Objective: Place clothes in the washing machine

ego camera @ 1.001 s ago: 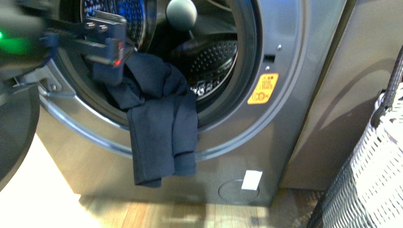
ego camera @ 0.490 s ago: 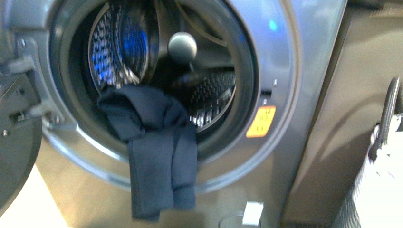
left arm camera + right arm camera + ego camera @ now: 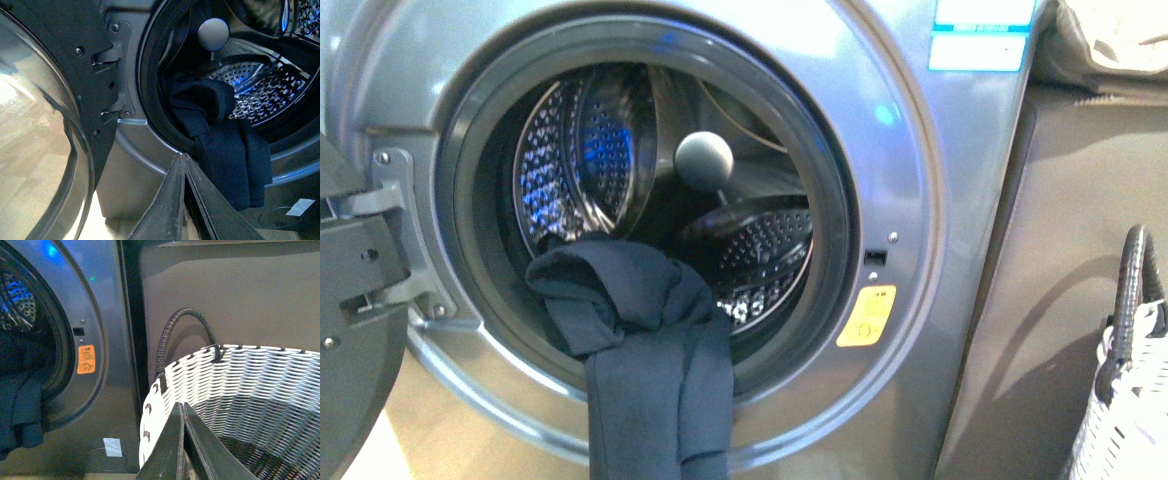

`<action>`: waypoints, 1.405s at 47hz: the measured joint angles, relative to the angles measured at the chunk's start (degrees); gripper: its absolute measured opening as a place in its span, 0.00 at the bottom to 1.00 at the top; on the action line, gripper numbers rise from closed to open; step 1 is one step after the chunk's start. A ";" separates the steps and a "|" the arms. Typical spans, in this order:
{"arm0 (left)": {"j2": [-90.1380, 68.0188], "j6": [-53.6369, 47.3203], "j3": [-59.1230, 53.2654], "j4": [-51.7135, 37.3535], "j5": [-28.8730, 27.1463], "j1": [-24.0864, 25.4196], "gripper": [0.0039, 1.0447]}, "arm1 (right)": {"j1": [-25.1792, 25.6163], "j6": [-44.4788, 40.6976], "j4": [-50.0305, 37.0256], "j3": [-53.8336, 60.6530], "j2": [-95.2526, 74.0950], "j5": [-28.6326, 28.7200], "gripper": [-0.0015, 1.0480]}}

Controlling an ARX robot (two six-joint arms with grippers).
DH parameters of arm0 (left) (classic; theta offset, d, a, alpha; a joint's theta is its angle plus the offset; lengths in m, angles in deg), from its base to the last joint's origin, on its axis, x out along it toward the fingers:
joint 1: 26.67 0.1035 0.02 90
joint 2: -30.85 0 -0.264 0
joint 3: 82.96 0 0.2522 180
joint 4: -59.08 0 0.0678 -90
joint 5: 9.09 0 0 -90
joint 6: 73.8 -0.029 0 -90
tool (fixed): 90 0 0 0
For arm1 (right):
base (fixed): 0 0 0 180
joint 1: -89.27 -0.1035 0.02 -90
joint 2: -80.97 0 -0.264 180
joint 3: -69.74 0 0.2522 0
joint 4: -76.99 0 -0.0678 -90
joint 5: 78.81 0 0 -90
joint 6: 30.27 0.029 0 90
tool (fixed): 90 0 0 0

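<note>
The navy clothes (image 3: pixel 645 350) hang over the lower lip of the washing machine (image 3: pixel 920 260) porthole, bunched inside the gasket with two long tubes dangling down the front. From the left wrist the clothes (image 3: pixel 225 145) lie just beyond my left gripper (image 3: pixel 182 156), which is shut with nothing in it and held clear of the fabric. My right gripper (image 3: pixel 181 405) is shut and empty above the white basket (image 3: pixel 250 385). No arm shows in the front view.
The machine's door (image 3: pixel 345 330) stands open at the left, its glass (image 3: pixel 40 150) close beside my left gripper. A grey-brown cabinet (image 3: pixel 1080 250) flanks the machine on the right, with beige fabric (image 3: pixel 1110 35) on top. The basket's dark handle (image 3: pixel 185 327) arches upward.
My left arm, which was at the porthole over the clothes, has left the front view. The clothes stay draped over the lip. The camera view has risen, showing the label and cabinet top.
</note>
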 joint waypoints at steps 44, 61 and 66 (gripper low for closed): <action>22.25 0.00 -2.95 18.43 0.42 0.00 0.03 | 0.00 0.00 0.00 0.00 0.00 0.00 0.02; 34.34 0.00 -2.95 30.69 0.39 0.00 0.03 | 0.00 0.00 0.00 0.00 0.00 0.00 0.02; 34.34 0.00 -2.95 30.91 0.39 0.00 0.03 | 0.00 0.00 0.00 0.00 0.00 0.00 0.02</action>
